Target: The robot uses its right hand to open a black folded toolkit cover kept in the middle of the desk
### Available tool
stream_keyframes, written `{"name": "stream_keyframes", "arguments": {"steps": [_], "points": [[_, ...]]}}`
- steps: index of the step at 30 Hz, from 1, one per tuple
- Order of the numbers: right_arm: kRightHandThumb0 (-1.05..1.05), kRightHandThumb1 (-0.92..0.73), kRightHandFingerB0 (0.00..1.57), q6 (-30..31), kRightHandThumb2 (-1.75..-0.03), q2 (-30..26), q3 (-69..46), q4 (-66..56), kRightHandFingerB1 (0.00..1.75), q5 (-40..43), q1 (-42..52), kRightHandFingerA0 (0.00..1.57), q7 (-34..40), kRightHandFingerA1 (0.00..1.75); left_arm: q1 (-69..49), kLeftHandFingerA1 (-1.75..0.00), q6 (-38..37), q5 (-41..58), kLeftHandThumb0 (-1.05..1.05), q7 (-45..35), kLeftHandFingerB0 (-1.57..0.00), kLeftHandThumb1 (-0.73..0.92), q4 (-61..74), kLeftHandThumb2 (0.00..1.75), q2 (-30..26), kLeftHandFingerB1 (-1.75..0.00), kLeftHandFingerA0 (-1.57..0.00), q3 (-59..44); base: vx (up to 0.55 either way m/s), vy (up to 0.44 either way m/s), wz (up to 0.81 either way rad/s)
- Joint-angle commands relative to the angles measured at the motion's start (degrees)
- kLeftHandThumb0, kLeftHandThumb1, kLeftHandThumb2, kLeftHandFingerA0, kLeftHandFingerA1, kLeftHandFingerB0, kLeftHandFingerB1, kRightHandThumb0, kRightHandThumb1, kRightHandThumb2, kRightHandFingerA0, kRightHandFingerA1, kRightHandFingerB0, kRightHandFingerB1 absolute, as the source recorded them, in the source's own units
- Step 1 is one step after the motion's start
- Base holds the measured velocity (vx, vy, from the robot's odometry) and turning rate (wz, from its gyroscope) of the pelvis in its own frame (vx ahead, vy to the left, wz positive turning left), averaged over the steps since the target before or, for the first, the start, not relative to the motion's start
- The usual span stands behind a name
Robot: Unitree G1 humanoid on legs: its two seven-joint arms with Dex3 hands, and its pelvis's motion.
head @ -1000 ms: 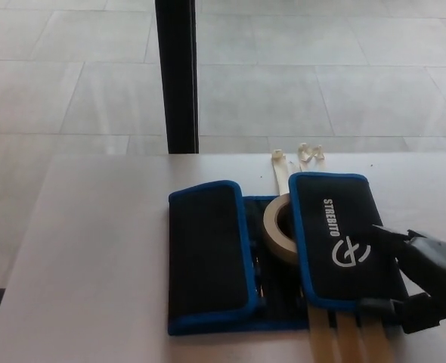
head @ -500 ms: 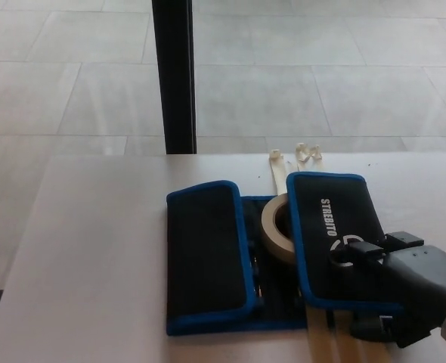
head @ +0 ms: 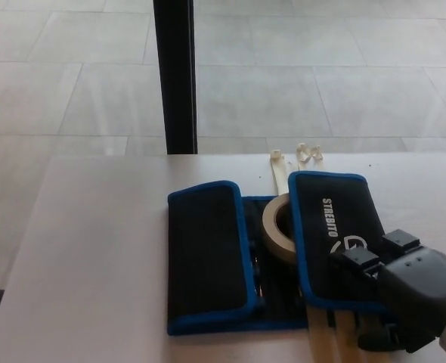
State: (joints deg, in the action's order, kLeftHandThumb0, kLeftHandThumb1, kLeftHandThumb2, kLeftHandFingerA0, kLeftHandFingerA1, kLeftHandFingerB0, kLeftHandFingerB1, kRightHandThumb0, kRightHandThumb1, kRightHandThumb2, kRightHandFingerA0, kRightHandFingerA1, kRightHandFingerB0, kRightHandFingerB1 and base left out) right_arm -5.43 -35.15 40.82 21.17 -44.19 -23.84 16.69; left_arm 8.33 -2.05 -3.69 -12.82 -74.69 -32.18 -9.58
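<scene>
Head view
Desk (head: 94,249): pale, filling the lower half of the picture; grey tiled floor (head: 321,68) beyond its far edge.
Toolkit cover (head: 208,257): black with blue trim, lying flat near the middle of the desk; both flaps folded inward, a narrow dark gap showing between them.
Left flap (head: 204,253): plain black, lying flat.
Right flap (head: 329,227): printed with white lettering and a round logo, its inner edge propped up slightly on the tape roll.
Tape roll (head: 277,227): beige, sitting in the gap of the toolkit cover, half tucked under the right flap.
Straps (head: 283,165): pale, flat, sticking out past the far edge of the toolkit cover; more of them poking out at its near edge.
Right hand (head: 393,291): black, lying on the near right corner of the right flap, fingers (head: 357,259) laid on the logo; open or gripping, cannot tell.
Post (head: 175,76): dark, upright, beyond the desk, behind the toolkit cover's left side.
</scene>
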Motion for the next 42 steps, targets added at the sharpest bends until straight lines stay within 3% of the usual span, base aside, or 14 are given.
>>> {"name": "stream_keyframes", "arguments": {"steps": [1, 2, 4, 5, 6, 8, 12, 16, 17, 23, 25, 37, 38, 42], "points": [[-0.39, -0.47, 0.36, 9.5, -0.81, 4.6, 2.1, 10.8, 0.49, -13.6, -0.4, 0.52, 16.2, 0.68, 0.1, -0.5, 1.3, 0.4, -0.99, -1.0, -0.23, 0.92, -0.6, 0.79, -3.2, -0.33, -0.27, -0.6, 0.0, 0.0, 0.0], [-0.3, -0.6, 0.43, 9.9, -0.57, 5.3, 2.0, 11.8, 0.34, -13.5, -0.7, 0.57, 16.7, 0.73, 0.0, -0.48, 0.9, 0.2, -1.01, -1.2, -0.22, 0.91, -0.7, 0.8, -3.3, -0.34, -0.26, -0.4, 0.0, 0.0, 0.0], [-0.37, -0.67, 0.44, 10.3, -0.6, 6.6, 1.4, 12.7, 0.35, -12.8, -1.1, 0.68, 17.1, 0.96, -0.1, -0.5, 0.7, 0.6, -0.99, -1.3, -0.22, 0.92, -0.5, 0.79, -3.2, -0.34, -0.27, -0.7, 0.0, 0.0, 0.0], [-0.48, -0.51, 0.35, 11.2, -0.9, 7.4, 1.1, 13.4, 0.52, -12.9, -1.3, 0.74, 17.7, 0.92, -0.1, -0.49, 0.7, 0.1, -1.03, -0.8, -0.23, 0.91, -0.5, 0.78, -3.0, -0.34, -0.26, -0.3, 0.0, 0.0, 0.0], [-0.49, -0.64, 0.46, 11.4, -0.59, 8.2, 0.9, 14.4, 0.37, -12.6, -1.5, 0.85, 18.8, 1.15, 0.0, -0.5, 0.8, -0.1, -0.97, -0.6, -0.27, 0.92, -0.5, 0.75, -3.0, -0.35, -0.29, -0.2, 0.0, 0.0, 0.0], [-0.49, -0.63, 0.45, 12.1, -0.59, 10.6, -0.4, 17.2, 0.38, -11.2, -2.0, 0.86, 20.9, 1.33, 0.5, -0.5, 0.5, -0.8, -1.0, -0.3, -0.25, 0.92, -0.9, 0.8, -2.7, -0.34, -0.31, 0.5, 0.0, 0.0, 0.0], [-0.48, -0.59, 0.46, 11.8, -0.6, 12.6, -0.5, 22.2, 0.4, -11.3, -3.0, 0.88, 24.3, 1.4, 0.1, -0.49, 0.6, -0.5, -0.97, -0.1, -0.26, 0.92, -1.1, 0.8, -2.3, -0.34, -0.32, 0.3, 0.0, 0.0, 0.0], [-0.33, -0.61, 0.54, 9.6, -0.62, 14.1, -1.2, 27.2, 0.44, -10.1, -3.7, 0.97, 28.3, 1.64, -0.2, -0.52, 1.2, 0.4, -1.02, -0.1, -0.24, 0.82, -1.1, 0.9, -2.2, -0.39, -0.32, -0.7, 0.0, 0.0, 0.0], [-0.31, -0.58, 0.55, 8.7, -0.62, 14.1, -1.5, 27.8, 0.45, -9.7, -3.8, 0.96, 28.5, 1.65, -0.2, -0.49, 1.0, 0.4, -0.95, -0.2, -0.27, 0.92, -1.1, 0.77, -2.2, -0.35, -0.33, -0.7, 0.0, 0.0, 0.0], [-0.38, -0.6, 0.89, 8.1, -0.58, 14.1, -0.7, 30.8, 0.5, -11.7, -4.6, 0.88, 32.8, 1.56, -0.4, -0.5, 0.7, 0.3, -0.94, -0.7, -0.24, 0.92, -0.9, 0.77, -2.2, -0.36, -0.25, -0.7, 0.0, 0.0, 0.0], [-0.36, -0.62, 0.89, 7.1, -0.58, 14.2, -1.0, 31.4, 0.55, -11.3, -4.8, 0.9, 33.2, 1.64, -0.3, -0.51, 0.8, 0.2, -1.04, -0.7, -0.23, 0.84, -0.9, 0.9, -2.3, -0.37, -0.27, -0.6, 0.0, 0.0, 0.0], [-0.36, -0.64, 0.93, 1.4, -0.67, 20.5, -14.6, 29.8, 0.69, 0.6, -0.6, 1.0, 37.6, 1.65, -0.5, -0.49, 0.9, 0.1, -1.0, -0.6, -0.23, 0.92, -1.1, 0.8, -2.4, -0.34, -0.31, -0.4, 0.0, 0.0, 0.0], [-0.34, -0.64, 0.9, 0.8, -0.68, 21.2, -16.6, 29.1, 0.81, 2.4, 0.0, 1.0, 36.4, 1.64, -0.5, -0.5, 0.8, 0.1, -0.97, -0.7, -0.24, 0.92, -1.1, 0.8, -2.4, -0.35, -0.32, -0.4, 0.0, 0.0, 0.0], [-0.33, -0.58, 0.98, -0.2, -0.64, 24.8, -25.4, 26.5, 0.74, 8.8, 1.7, 1.01, 37.5, 1.56, -0.4, -0.5, 0.6, 0.2, -0.97, -0.6, -0.23, 0.92, -1.1, 0.79, -2.4, -0.35, -0.31, -0.5, 0.0, 0.0, 0.0]]}}
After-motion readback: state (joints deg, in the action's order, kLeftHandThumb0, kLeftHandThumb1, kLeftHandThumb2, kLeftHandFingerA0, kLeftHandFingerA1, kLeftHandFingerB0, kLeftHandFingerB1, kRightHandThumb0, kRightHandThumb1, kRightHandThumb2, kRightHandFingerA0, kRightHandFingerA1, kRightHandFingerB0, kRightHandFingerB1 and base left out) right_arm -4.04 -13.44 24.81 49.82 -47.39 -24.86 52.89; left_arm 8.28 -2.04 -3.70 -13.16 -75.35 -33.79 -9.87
